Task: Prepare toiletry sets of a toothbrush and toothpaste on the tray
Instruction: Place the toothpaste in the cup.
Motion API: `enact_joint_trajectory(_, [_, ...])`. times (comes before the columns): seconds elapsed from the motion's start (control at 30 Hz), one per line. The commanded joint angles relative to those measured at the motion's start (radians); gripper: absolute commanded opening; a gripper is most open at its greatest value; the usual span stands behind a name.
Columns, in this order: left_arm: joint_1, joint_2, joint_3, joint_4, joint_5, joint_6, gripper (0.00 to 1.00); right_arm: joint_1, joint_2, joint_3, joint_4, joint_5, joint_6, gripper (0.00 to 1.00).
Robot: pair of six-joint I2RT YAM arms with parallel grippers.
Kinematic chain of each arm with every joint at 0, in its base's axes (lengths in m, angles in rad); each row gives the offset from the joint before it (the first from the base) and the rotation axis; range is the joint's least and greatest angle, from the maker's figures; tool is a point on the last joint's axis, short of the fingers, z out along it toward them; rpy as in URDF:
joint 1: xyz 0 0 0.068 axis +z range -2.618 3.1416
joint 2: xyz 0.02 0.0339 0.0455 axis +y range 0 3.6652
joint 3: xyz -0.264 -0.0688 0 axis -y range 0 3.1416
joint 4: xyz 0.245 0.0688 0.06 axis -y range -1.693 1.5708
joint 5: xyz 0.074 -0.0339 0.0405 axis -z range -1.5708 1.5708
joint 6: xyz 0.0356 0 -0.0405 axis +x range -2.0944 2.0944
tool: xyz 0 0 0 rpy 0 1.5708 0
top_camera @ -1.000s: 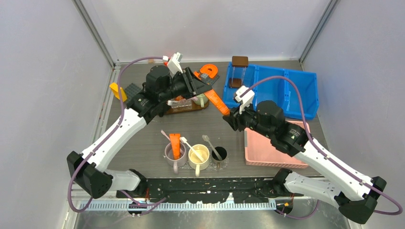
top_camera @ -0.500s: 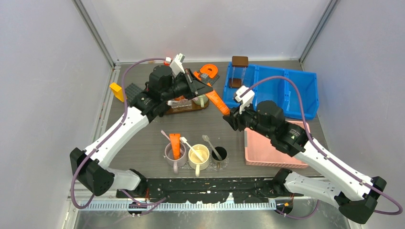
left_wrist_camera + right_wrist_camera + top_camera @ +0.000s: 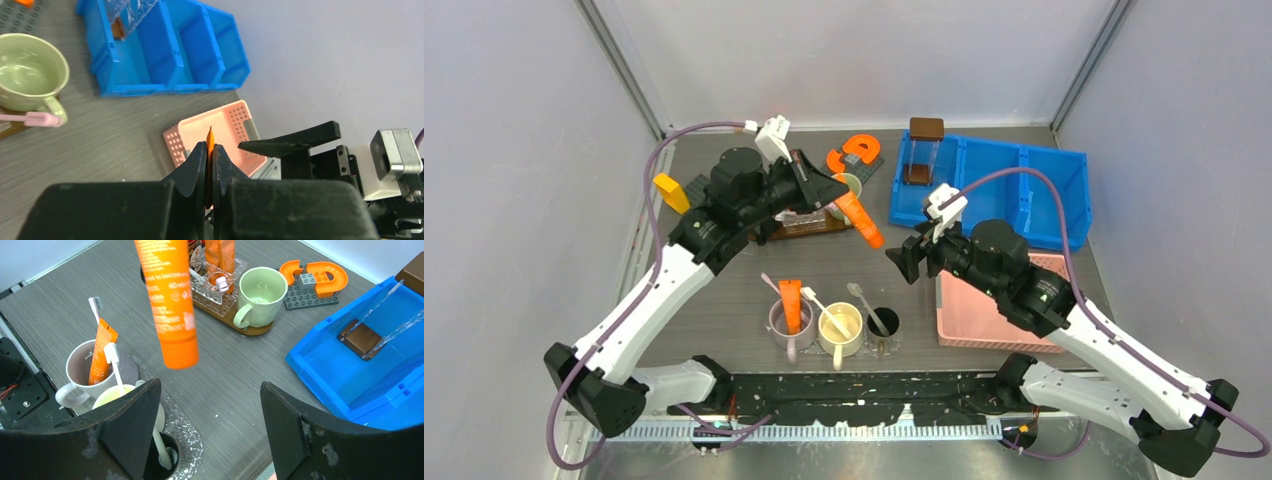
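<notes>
- My left pincer [image 3: 824, 188] is clenched on the flat end of a toothpaste [image 3: 861, 220] tube, held above the worktop's [image 3: 824, 262] middle.
- My right pincer [image 3: 902, 262] is released, near the tube, not touching.

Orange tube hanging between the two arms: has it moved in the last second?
Yes. The toothpaste tube, pinched by the left gripper, has shifted left, away from the blue bin and the now open right gripper.

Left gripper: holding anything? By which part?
Yes: the left gripper pinches an orange toothpaste tube by its flat end. The right gripper is open, holding nothing.
</notes>
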Motion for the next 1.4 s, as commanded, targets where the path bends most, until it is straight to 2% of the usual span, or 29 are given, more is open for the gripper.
enact_joint_trajectory(0.0, [0.002,-0.094,-0.013,-0.032,-0.081,0.144,0.0,0.002,-0.042,-0.007,0.051,0.047,0.021,0.82])
enact_joint_trajectory(0.13, [-0.003,-0.158,-0.042,-0.075,-0.086,0.236,0.0,0.002,-0.081,-0.022,0.042,0.112,0.019,0.89])
enact_joint_trajectory(0.27, [-0.044,-0.228,-0.092,-0.124,-0.132,0.332,0.0,0.002,-0.131,-0.05,0.045,0.202,0.024,0.92])
enact_joint_trajectory(0.47, [-0.235,-0.331,-0.211,-0.168,-0.314,0.448,0.0,0.002,-0.186,-0.095,0.062,0.294,0.042,0.93])
enact_joint_trajectory(0.83, [-0.433,-0.429,-0.35,-0.155,-0.452,0.482,0.0,0.002,-0.257,-0.131,0.069,0.392,0.046,0.94])
enact_joint_trajectory(1.07, [-0.511,-0.425,-0.438,-0.057,-0.516,0.497,0.0,0.002,-0.286,-0.143,0.057,0.42,0.046,0.94])
enact_joint_trajectory(1.37, [-0.561,-0.408,-0.547,0.072,-0.53,0.49,0.0,0.002,-0.29,-0.15,0.058,0.437,0.043,0.94])
